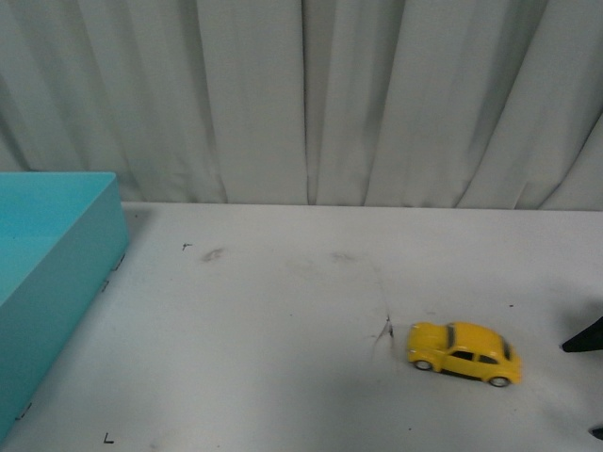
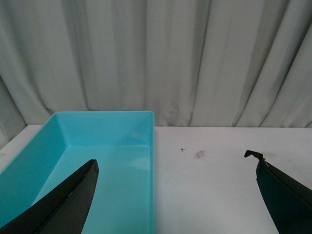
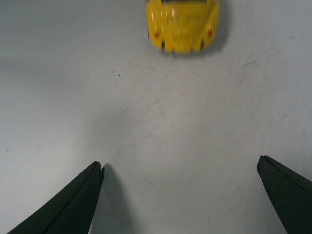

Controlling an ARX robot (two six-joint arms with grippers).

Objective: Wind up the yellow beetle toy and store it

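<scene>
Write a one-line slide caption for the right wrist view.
Right gripper, jaws open, faces the rear of the yellow beetle toy on the white table.

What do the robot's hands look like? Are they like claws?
A bit, yes. The left hand and the right hand each have two flat black fingers that narrow to a point. No cables or markings show on them.
</scene>
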